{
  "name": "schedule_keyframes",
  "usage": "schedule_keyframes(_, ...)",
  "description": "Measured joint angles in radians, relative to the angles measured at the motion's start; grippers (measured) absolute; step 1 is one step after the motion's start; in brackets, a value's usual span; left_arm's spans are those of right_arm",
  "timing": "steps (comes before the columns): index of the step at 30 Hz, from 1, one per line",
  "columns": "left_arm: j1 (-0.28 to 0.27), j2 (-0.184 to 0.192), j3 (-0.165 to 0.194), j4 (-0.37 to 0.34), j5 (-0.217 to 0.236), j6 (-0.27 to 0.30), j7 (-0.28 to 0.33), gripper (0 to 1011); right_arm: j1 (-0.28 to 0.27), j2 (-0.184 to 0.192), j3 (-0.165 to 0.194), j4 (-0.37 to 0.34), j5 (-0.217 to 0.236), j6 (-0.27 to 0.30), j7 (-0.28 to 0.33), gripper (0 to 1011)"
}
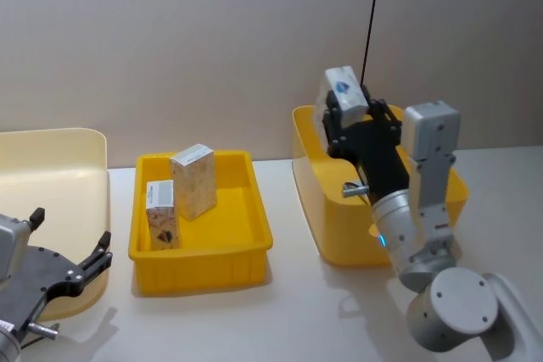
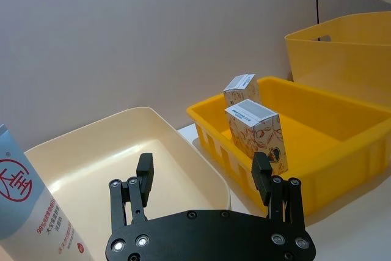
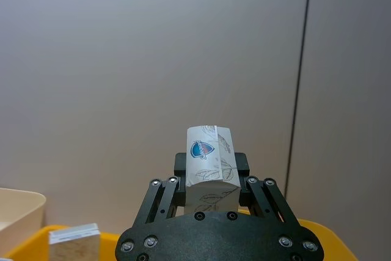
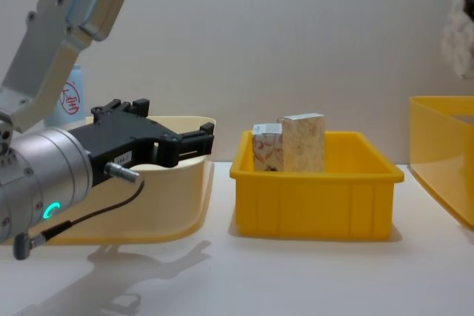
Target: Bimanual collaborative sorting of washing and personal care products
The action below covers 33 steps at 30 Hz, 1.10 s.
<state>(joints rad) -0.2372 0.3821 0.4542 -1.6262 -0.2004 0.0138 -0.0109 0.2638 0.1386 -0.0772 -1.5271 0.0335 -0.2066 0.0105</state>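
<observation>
Right tool (image 1: 346, 101) clenching a pale carton (image 1: 344, 84) with a blue badge, holding it raised above the deep yellow bin (image 1: 316, 201) at the right of the counter (image 1: 288, 311); in the right wrist view, carton (image 3: 209, 166) sitting upright between the black fingers (image 3: 160, 203), leaf sketches on its side. In the chest view, same carton (image 4: 461, 35) showing high at the right edge, over that bin's rim (image 4: 437, 138).

Left tool (image 1: 72, 264) hovering released, fingers spread, at the near edge of the cream bin (image 1: 59, 167) on the left; in the left wrist view, tool (image 2: 204, 178) gaping over the cream bin's (image 2: 110, 151) floor, nothing between the fingers (image 2: 144, 172).

Two beige cartons (image 1: 193, 180) (image 1: 161, 214) standing upright in the shallow yellow tray (image 1: 242, 252) at centre, just beside each other, toward its left half; seen in the chest view side by side (image 4: 302, 142) (image 4: 266, 147).

Blue-and-white tube (image 2: 33, 209) with red circle mark and red text leaning in the cream bin, close by the left tool; its top (image 4: 70, 101) peeking up behind the left arm in the chest view.
</observation>
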Motion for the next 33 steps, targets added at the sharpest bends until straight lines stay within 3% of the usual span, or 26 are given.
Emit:
schedule_keyframes(18,0.000,0.000,0.000,0.000,0.000,0.000,0.000,1002,-0.099,-0.032,0.080,-0.091,-0.120,0.134,-0.170,434)
schedule_keyframes(33,0.000,0.000,0.000,0.000,0.000,0.000,0.000,1002,-0.115,-0.048,0.097,-0.094,-0.150,0.261,-0.181,434)
